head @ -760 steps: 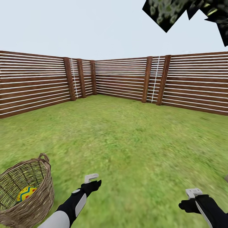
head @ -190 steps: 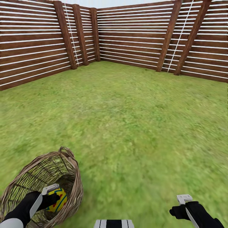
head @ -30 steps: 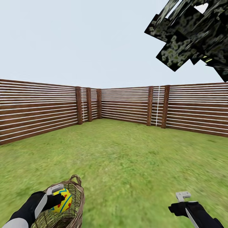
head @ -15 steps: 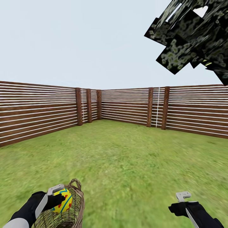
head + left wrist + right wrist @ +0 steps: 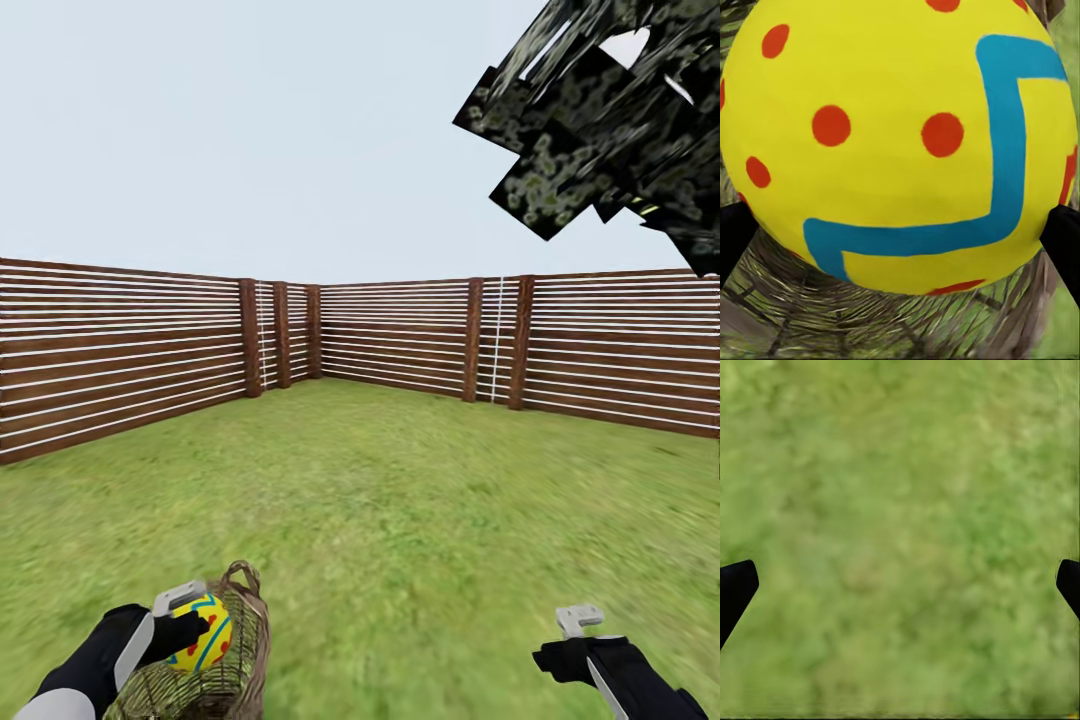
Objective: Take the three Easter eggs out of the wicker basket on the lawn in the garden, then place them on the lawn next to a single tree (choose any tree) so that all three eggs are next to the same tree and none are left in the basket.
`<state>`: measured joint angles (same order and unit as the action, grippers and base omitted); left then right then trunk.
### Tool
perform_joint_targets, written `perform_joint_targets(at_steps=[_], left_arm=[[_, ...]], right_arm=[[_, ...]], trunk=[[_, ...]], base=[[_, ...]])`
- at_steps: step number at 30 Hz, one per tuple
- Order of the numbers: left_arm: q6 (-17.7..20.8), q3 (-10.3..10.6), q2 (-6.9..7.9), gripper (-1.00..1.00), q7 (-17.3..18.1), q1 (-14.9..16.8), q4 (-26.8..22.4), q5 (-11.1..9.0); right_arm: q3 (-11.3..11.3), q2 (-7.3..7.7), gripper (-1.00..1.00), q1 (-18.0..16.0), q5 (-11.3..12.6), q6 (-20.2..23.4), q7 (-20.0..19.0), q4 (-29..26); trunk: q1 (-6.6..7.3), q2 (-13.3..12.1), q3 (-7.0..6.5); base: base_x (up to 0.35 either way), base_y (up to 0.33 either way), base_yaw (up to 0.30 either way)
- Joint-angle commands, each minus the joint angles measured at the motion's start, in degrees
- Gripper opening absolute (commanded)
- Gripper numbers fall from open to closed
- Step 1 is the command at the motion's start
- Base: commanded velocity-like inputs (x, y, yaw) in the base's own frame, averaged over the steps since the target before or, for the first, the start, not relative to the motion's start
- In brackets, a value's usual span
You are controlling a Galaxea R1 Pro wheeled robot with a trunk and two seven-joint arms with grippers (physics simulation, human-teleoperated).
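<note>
Egg (image 5: 200, 632) number one (at least the one on show) is pinched in the left gripper (image 5: 190, 628), held up around the rim of the basket (image 5: 235, 660), so it looks lifted out but not carried anywhere yet. In the left wrist view the egg (image 5: 896, 142) is huge between the two dark fingertips (image 5: 735, 240), with wicker weave (image 5: 870, 322) right behind it, so it's over the basket rather than over open grass.

The right gripper (image 5: 578, 628) hangs low over the lawn (image 5: 400, 480) with nothing in it; its wrist view has plain grass (image 5: 900, 540) with the fingertips (image 5: 735, 589) out at the edges, so spread wide.

Progress-wise I'd call this early. No eggs lying on the lawn anywhere I can see, and I can't tell whether more are down in the basket since the held egg and the arm block the inside. The tree (image 5: 610, 120) is just a dark leafy crown poking in at upper right, trunk out of frame, so the whole carry-over and put-down is left to do, then back for whatever's left in the basket. A wooden fence (image 5: 400, 340) boxes in the far side.
</note>
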<state>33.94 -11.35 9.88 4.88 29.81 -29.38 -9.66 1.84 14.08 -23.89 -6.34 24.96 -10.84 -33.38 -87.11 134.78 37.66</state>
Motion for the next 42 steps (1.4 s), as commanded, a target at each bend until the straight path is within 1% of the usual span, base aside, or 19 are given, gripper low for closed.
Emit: perform_joint_targets(at_steps=[1, 5, 8, 15, 19, 42], left_arm=[[0.41, -0.25, -0.03, -1.00, 0.16, 0.06, -0.07, -0.11], [0.51, -0.25, -0.04, -1.00, 0.18, 0.04, -0.07, -0.09], [0.28, -0.25, -0.04, -1.00, 0.21, 0.04, -0.07, -0.12], [0.25, -0.25, -0.04, -1.00, 0.22, 0.05, -0.07, -0.18], [0.32, -0.25, -0.04, -1.00, 0.21, 0.04, -0.07, -0.18], [0.51, -0.25, -0.04, -1.00, 0.13, 0.05, -0.07, -0.09]], right_arm=[[0.20, -0.02, 1.00, -0.02, -0.60, 0.27, -0.42, -0.11], [0.18, -0.02, 1.00, -0.02, -0.60, 0.27, -0.42, -0.11], [0.21, 0.00, 1.00, -0.02, -0.60, 0.22, -0.45, -0.11], [0.18, -0.01, 1.00, -0.02, -0.61, 0.27, -0.59, -0.11], [0.18, -0.04, 1.00, -0.02, -0.66, 0.27, -0.47, -0.11], [0.18, -0.06, 1.00, -0.02, -0.60, 0.27, -0.44, -0.11]], trunk=[[0.05, 0.04, 0.07], [0.05, 0.04, 0.07], [0.05, 0.04, 0.07], [0.05, 0.04, 0.07], [0.92, -1.57, -0.65], [5.98, -10.79, -4.78]], base=[[-0.337, 0.000, 0.000], [-0.339, 0.000, 0.000], [-0.110, 0.000, -0.009], [-0.006, 0.000, -0.260], [0.000, 0.000, -0.120], [0.000, 0.000, -0.001]])
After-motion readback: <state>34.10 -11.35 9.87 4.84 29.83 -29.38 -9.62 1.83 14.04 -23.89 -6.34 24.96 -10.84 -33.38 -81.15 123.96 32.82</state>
